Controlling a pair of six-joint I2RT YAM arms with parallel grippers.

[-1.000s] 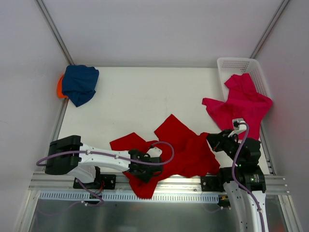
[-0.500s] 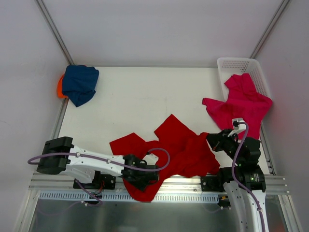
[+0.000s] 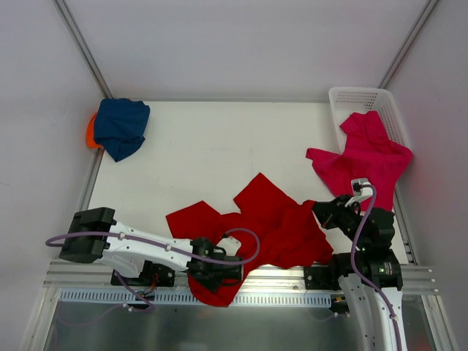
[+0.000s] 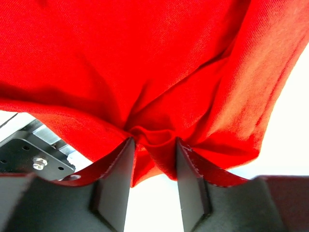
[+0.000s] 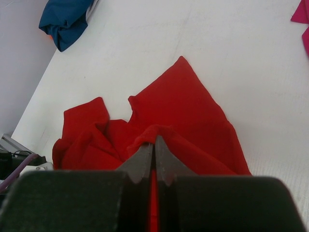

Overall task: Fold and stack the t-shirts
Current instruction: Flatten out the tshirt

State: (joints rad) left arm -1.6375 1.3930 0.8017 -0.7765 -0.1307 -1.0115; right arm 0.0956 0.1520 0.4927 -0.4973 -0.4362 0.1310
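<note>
One grip on red shirt (image 3: 278, 212)

At the desk's (image 3: 219, 146) near edge, the shirt's hem lies between the left fingers (image 4: 113, 188), narrowed halfway around a fold. Its right side is held by the shut right fingers (image 5: 140, 164). Spreading can soon be started.

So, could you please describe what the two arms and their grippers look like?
The left arm and right arm have white links, black joints and a lilac cable each. The left gripper and right gripper are black with flat, tapering fingers.
</note>
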